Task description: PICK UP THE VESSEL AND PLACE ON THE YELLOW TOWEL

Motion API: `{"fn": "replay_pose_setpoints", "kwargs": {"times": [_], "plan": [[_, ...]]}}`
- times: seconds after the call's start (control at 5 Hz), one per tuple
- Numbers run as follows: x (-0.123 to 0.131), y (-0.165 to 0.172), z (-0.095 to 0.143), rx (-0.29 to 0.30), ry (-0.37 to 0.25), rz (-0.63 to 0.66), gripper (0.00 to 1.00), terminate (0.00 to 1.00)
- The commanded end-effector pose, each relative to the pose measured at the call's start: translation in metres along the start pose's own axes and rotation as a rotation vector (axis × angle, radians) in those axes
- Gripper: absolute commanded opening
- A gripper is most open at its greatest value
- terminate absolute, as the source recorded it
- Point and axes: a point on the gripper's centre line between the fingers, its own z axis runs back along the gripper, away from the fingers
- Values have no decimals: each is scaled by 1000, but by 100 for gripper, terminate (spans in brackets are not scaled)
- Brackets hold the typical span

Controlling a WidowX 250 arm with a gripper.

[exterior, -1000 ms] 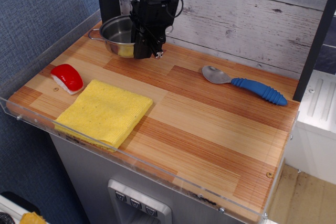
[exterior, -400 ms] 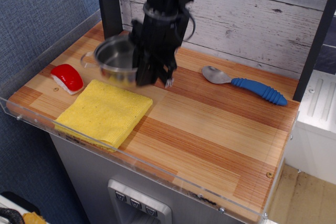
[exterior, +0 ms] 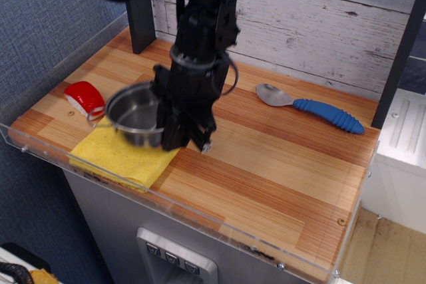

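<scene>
The vessel (exterior: 133,112) is a small shiny steel pot with wire loop handles. My black gripper (exterior: 174,134) is shut on its right rim and holds it over the yellow towel (exterior: 120,156). I cannot tell whether the pot touches the cloth. The towel lies flat at the front left of the wooden table, and the pot hides part of it. The gripper hides part of the pot wall.
A small red-and-white object (exterior: 84,97) lies just left of the pot. A blue-handled metal spoon (exterior: 309,106) lies at the back right. A clear plastic lip (exterior: 219,231) runs along the table's front edge. A dark post (exterior: 138,11) stands at the back left.
The gripper has carried the pot from the back left of the table forward and down, to a place over the yellow towel. The spoon and red object have not moved.
</scene>
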Motion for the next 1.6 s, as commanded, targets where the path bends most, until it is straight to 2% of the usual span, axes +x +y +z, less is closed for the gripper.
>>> {"fn": "replay_pose_setpoints", "kwargs": {"times": [0.0, 0.4, 0.6, 0.8, 1.2, 1.4], "plan": [[-11, 7, 1, -13, -16, 65, 0, 0], [-25, 13, -3, -10, -37, 108, 0, 0], [-23, 16, -9, -24, -36, 99, 0, 0], [-27, 18, -7, -24, -57, 110, 100, 0], [-28, 18, 3, -72, -80, 136, 100, 0], [-24, 16, 13, -71, -74, 113, 100, 0]]}}
